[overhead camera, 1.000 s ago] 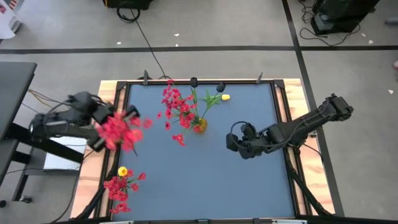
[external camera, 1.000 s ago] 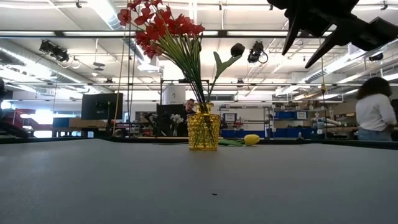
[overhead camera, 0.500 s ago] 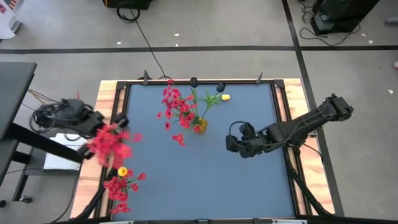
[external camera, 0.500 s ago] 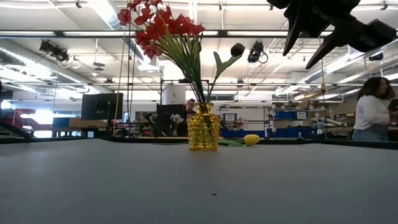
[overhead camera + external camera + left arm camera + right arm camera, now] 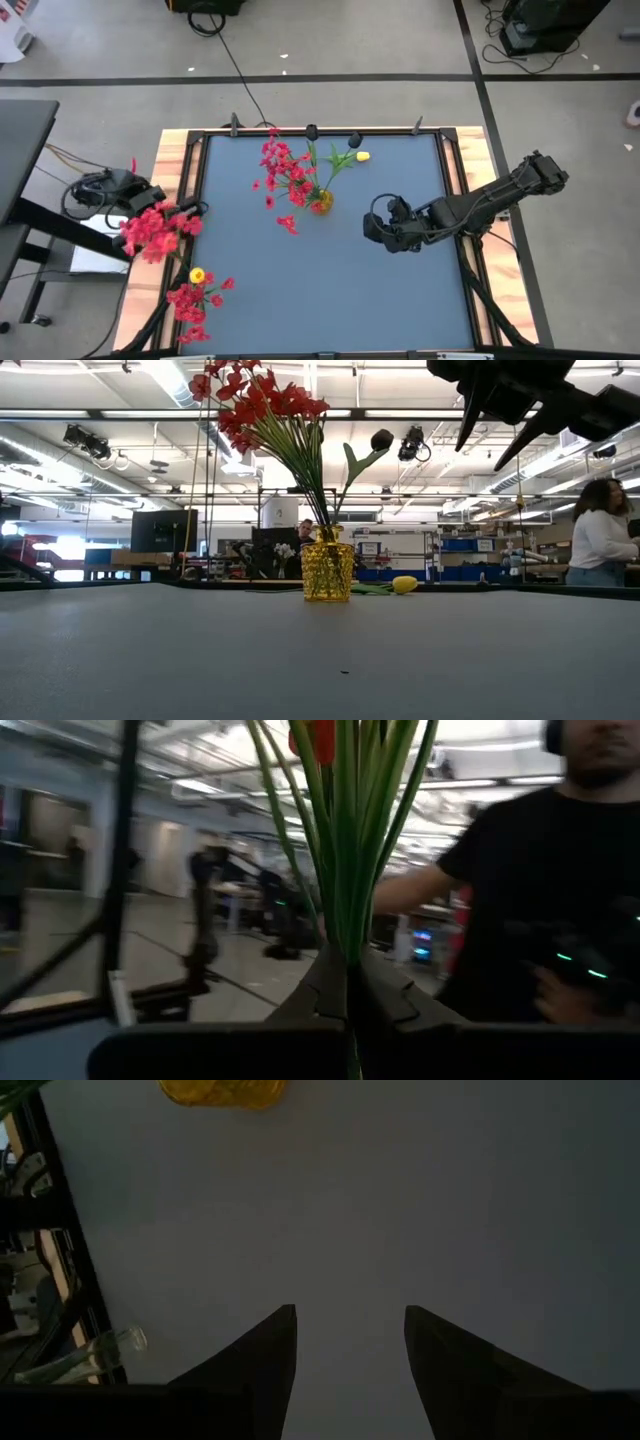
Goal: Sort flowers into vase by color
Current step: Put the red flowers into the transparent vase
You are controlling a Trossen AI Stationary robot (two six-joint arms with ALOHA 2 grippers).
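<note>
A: Dark blue bench [image 5: 330, 270], seen from above: red flowers [image 5: 152, 228] are held past its edge by the left hand [image 5: 150, 205]; others stand in the yellow vase [image 5: 321, 202].

B: Left wrist view: thin stems [image 5: 350, 850] are pinched low, judged light and springy. Right hand [image 5: 350, 1345] is spread, empty.

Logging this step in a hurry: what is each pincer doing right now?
Left pincer: shut on the red flowers, at the table's left edge.
Right pincer: open, holding nothing, above the table.
</note>
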